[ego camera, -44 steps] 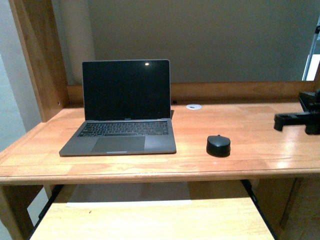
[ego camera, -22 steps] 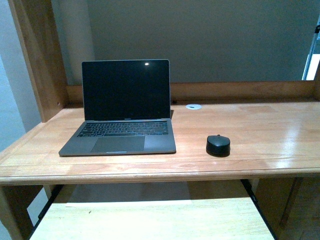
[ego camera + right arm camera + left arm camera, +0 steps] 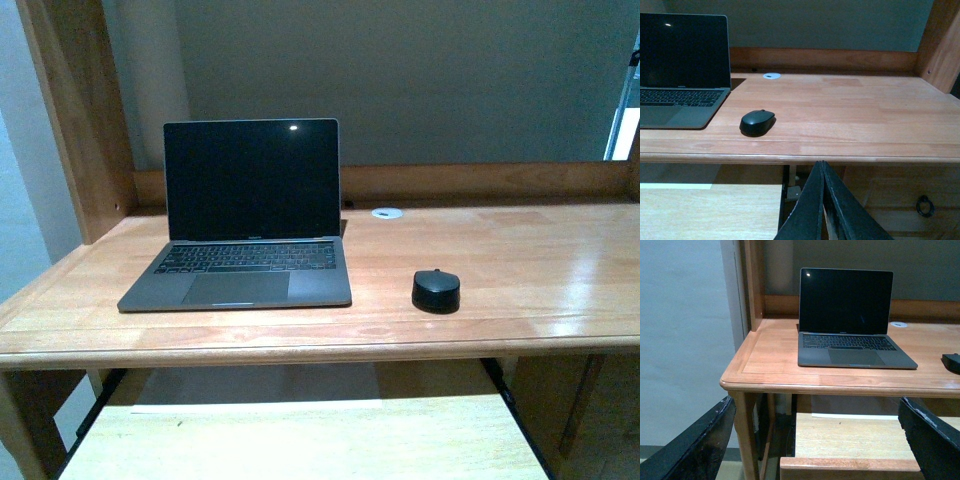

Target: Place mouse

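Black matte oval mouse on wooden surface right of open grey laptop, left pincer apart, right pincer together.

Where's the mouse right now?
In the front view the mouse sits on the desk, right of the open laptop, untouched by either gripper.
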